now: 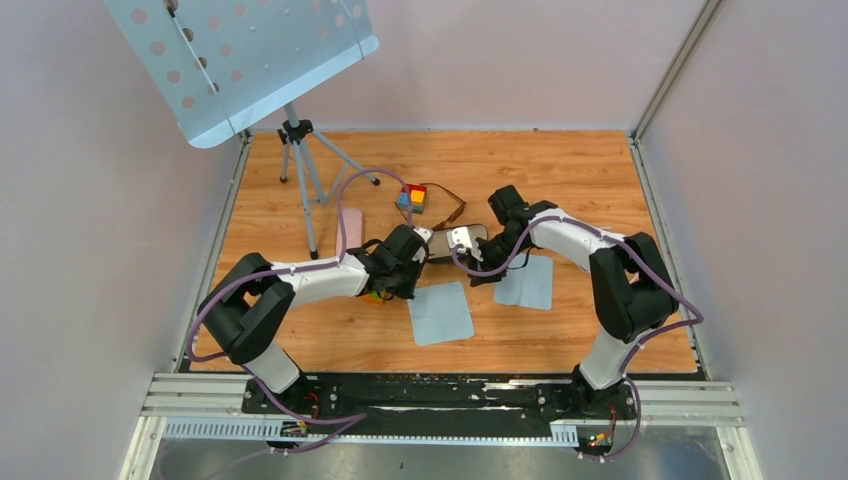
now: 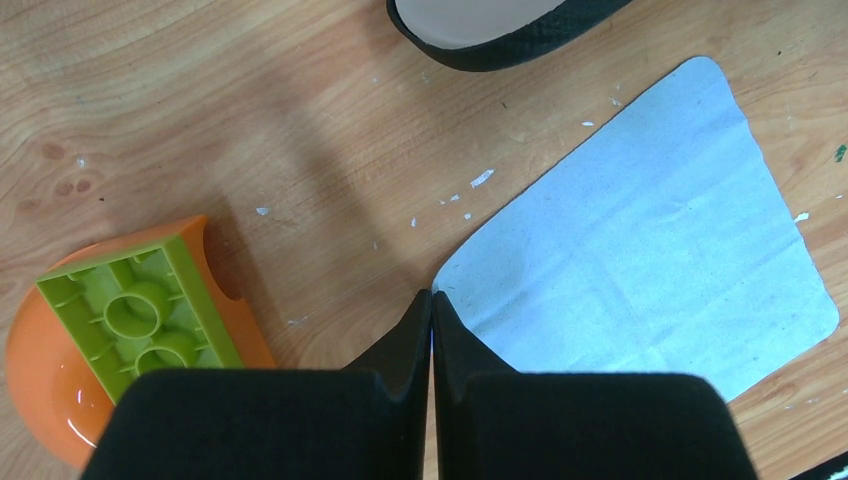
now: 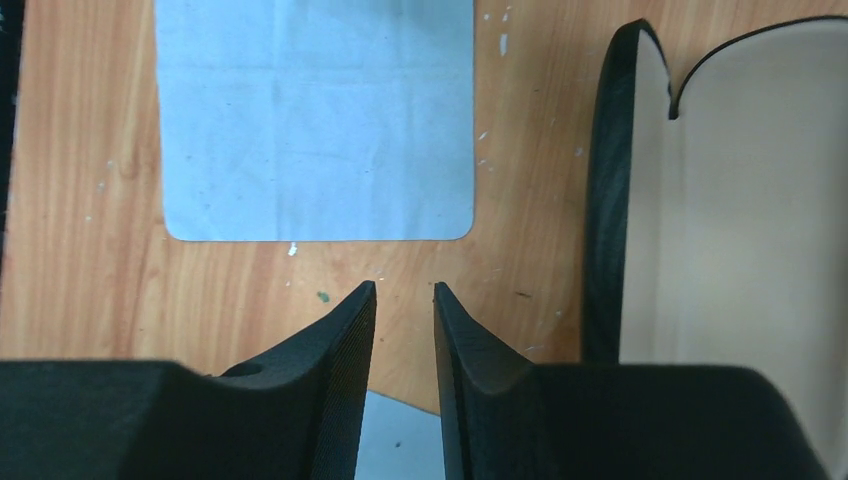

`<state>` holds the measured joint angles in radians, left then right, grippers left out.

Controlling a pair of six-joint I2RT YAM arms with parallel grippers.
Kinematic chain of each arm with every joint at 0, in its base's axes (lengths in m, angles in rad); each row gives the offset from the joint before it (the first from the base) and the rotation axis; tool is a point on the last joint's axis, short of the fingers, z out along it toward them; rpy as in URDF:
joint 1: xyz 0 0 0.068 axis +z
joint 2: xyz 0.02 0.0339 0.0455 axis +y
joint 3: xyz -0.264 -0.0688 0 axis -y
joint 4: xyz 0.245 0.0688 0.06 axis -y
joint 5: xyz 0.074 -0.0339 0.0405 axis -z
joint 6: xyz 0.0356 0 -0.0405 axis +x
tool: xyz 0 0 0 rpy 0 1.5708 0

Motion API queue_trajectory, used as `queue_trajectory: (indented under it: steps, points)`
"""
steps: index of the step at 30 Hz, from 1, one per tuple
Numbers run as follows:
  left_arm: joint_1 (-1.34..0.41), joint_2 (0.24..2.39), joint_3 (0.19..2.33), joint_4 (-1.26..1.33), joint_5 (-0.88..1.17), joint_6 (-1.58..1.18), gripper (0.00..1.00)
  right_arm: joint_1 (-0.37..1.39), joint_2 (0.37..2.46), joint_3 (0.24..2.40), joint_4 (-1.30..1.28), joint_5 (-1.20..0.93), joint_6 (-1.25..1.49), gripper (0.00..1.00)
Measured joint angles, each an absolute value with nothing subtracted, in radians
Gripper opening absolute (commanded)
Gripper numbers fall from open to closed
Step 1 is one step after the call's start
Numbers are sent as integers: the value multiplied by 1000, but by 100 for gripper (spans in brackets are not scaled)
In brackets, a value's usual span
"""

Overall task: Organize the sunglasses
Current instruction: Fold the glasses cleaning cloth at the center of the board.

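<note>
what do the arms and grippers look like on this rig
Both arms, left arm and right arm, have white tube-like links between bulky black joints, with a thin purple cable looping along each. The left gripper and right gripper are matte black with two wedge-shaped fingers tapering to points; the right's inner faces look ribbed. No markings visible.

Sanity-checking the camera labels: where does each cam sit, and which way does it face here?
Top external: high behind the bases, looking down on the table; left arm and right arm whole.
Left wrist: faces down past the shut left gripper at one blue cloth.
Right wrist: faces down past the open right gripper at the other cloth.
Shared: the open black case shows in all three, rim only in the left wrist view.
</note>
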<state>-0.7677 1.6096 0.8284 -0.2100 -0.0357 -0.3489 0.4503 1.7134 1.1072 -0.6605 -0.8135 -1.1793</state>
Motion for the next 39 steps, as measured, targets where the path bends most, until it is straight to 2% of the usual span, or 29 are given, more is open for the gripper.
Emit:
queue_trajectory:
  steps: [19, 39]
  points:
    - [-759, 1605, 823, -210, -28, -349, 0, 542, 1808, 1157, -587, -732, -1309, 36]
    - [-741, 1605, 823, -207, -3, -349, 0, 580, 1884, 1227, -631, -650, -1401, 33]
